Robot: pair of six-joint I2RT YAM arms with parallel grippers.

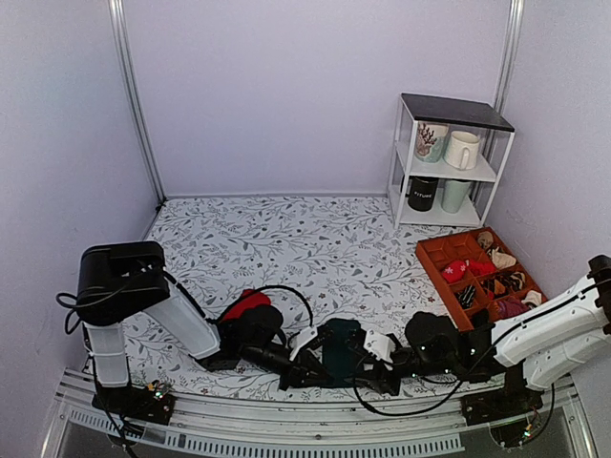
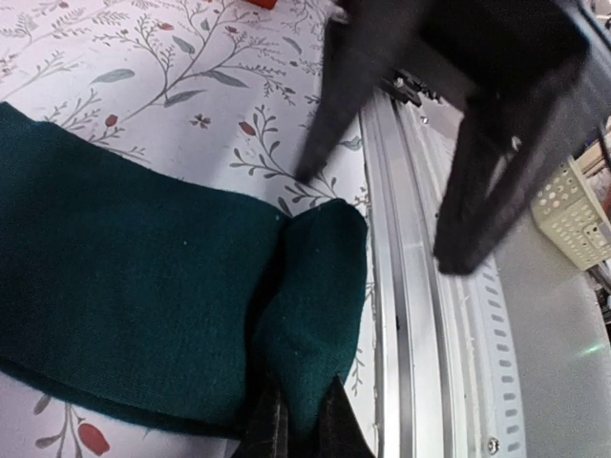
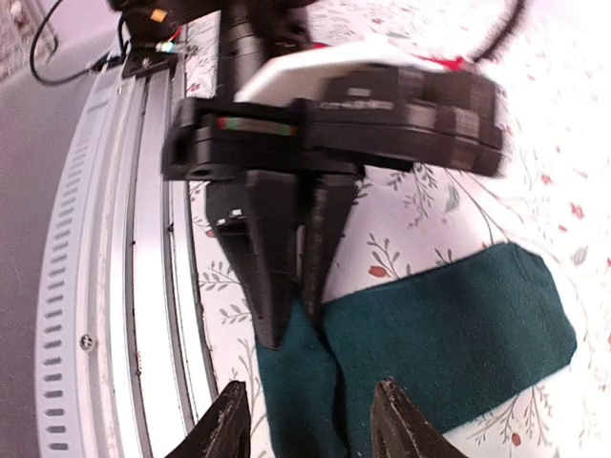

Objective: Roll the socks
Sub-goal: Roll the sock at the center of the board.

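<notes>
A dark teal-green sock (image 1: 341,349) lies flat near the table's front edge, between my two grippers. My left gripper (image 2: 301,408) is shut on a raised fold at the sock's (image 2: 143,286) near end. Seen from the right wrist, that pinched fold of the sock (image 3: 449,334) sits just ahead of my right gripper (image 3: 310,415), which is open with its fingers straddling the fabric and not touching it. From above, the left gripper (image 1: 305,369) and right gripper (image 1: 370,372) face each other across the sock. The red sock (image 1: 246,303) lies behind the left wrist, partly hidden.
An aluminium rail (image 1: 286,420) runs along the table's near edge, close to the sock. A brown divided tray (image 1: 434,256) holding rolled socks stands at the right. Behind it is a white shelf (image 1: 449,172) with mugs.
</notes>
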